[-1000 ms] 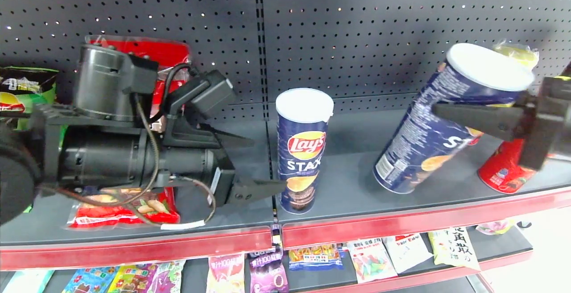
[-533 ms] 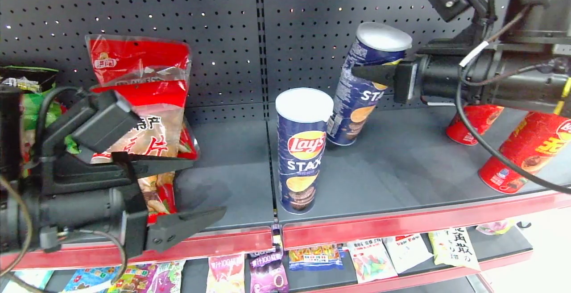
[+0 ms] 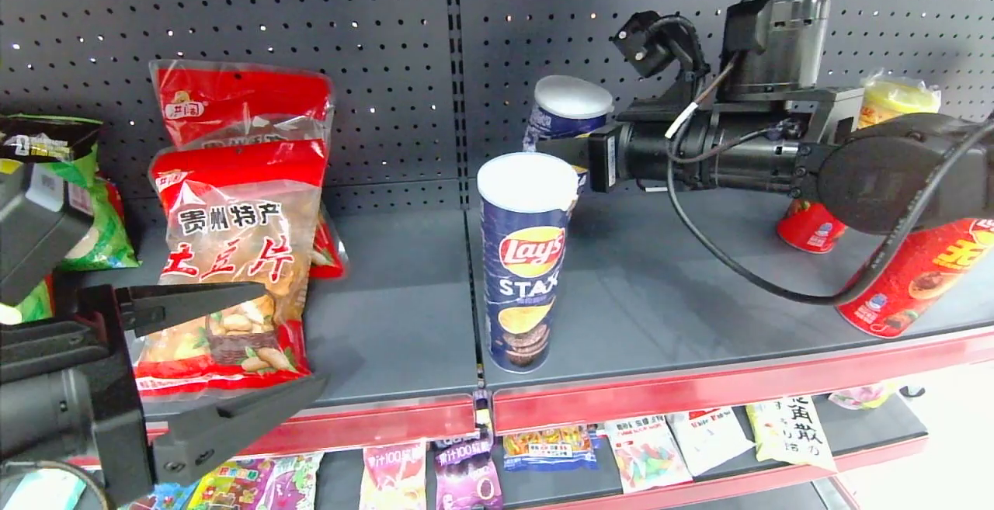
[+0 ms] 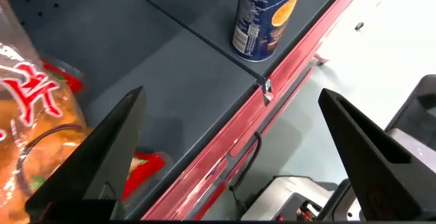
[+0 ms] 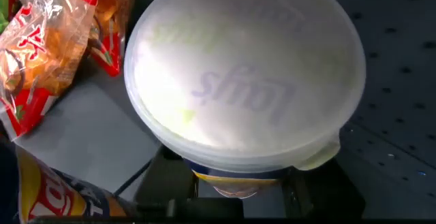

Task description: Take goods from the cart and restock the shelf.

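At shelf point(image 3: 683, 300) rear, 12 o'clock of front can point(image 3: 526, 261), right gripper point(image 3: 573, 157) clamps held can point(image 3: 573, 100) near-upright; left gripper point(image 3: 293, 335) agape, well apart at 8 o'clock.

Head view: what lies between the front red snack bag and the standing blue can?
Only bare grey shelf separates the red snack bag from the blue can in the head view.

The blue, white-lidded chip can point(image 3: 573, 97) is held slightly tilted behind its twin point(image 3: 524, 261) on the shelf point(image 3: 660, 300).
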You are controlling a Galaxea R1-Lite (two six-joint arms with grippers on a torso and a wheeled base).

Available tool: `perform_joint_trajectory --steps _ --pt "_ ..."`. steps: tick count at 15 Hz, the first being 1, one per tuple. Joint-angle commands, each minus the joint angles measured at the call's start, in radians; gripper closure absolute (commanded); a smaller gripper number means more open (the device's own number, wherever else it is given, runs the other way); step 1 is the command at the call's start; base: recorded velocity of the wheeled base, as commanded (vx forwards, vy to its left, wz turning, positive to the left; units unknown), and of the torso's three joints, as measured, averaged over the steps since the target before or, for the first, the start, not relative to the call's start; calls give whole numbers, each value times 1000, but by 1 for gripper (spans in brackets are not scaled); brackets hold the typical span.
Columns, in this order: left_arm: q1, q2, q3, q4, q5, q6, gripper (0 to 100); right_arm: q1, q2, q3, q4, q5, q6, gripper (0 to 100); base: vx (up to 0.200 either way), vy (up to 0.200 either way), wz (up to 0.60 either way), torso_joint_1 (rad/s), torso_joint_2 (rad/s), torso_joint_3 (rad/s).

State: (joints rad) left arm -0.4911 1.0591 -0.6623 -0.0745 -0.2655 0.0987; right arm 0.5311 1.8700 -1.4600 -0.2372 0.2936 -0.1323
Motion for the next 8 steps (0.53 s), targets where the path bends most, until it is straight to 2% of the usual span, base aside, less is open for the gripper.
perform_joint_trajectory --steps 1,3,5,6,8 --pt "0 -7 7 -1 0 -1 0 13 34 -29 -1 -2 0 100 0 0 0 0 0 0" --pt "0 -13 13 -1 0 -1 0 17 63 -72 1 -5 2 100 0 0 0 0 0 0" --pt "0 -13 13 -1 0 -1 0 24 64 -60 3 -7 5 100 0 0 0 0 0 0" --pt "0 -13 12 -1 0 -1 0 30 61 -53 3 -7 8 0 0 0 0 0 0 0" --pt "0 -10 12 -1 2 -1 0 38 60 -53 3 -16 14 0 0 0 0 0 0 0"
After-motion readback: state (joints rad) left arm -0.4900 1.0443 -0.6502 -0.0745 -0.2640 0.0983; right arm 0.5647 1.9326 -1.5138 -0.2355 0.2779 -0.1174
